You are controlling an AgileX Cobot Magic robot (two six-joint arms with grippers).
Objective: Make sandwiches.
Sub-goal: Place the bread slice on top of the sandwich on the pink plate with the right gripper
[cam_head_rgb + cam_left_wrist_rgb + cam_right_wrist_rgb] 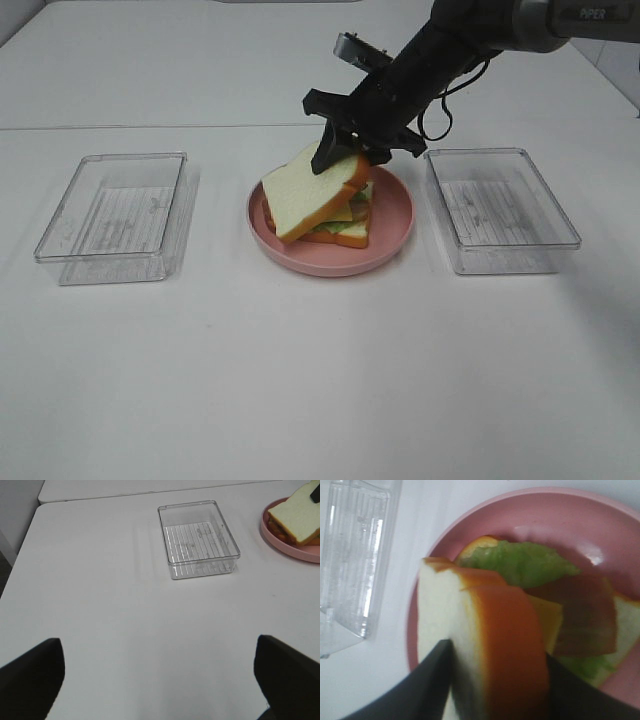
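Observation:
On the pink plate [392,232] lies the sandwich stack: a bottom bread slice, green lettuce [525,562], a brown-pink bacon strip [582,610] and yellow cheese [547,620]. A top bread slice [310,195] leans tilted over the stack, its low edge down on the left side. My right gripper [335,155] comes down from the back right. Its fingers press both faces of that slice's raised end [485,645]. My left gripper [160,680] hovers over bare table far to the left, its dark fingers [32,672] spread wide and empty. It is out of the exterior high view.
A clear plastic tray [115,215] sits left of the plate and another [500,205] to its right, both empty. The left wrist view shows one tray [198,537] ahead of the gripper and the plate's rim [295,552] to the right of it.

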